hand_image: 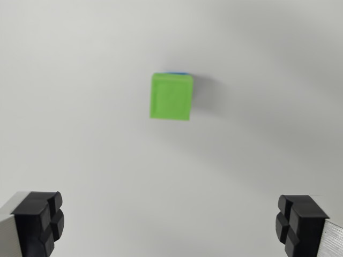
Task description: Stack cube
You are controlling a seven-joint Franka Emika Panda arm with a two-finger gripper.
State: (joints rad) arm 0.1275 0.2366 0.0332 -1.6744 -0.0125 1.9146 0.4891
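A green cube [171,96] lies on the white surface in the upper middle of the wrist view, seen from above. A thin blue edge [177,72] shows along its far side, from a blue cube underneath it. My gripper [169,222] is open, with its black fingertips [40,219] at the bottom corners of the view and nothing between them. The cubes lie well ahead of the fingers, apart from them.
A plain white tabletop [80,134] fills the view around the cubes. A faint shadow falls to the right of the green cube.
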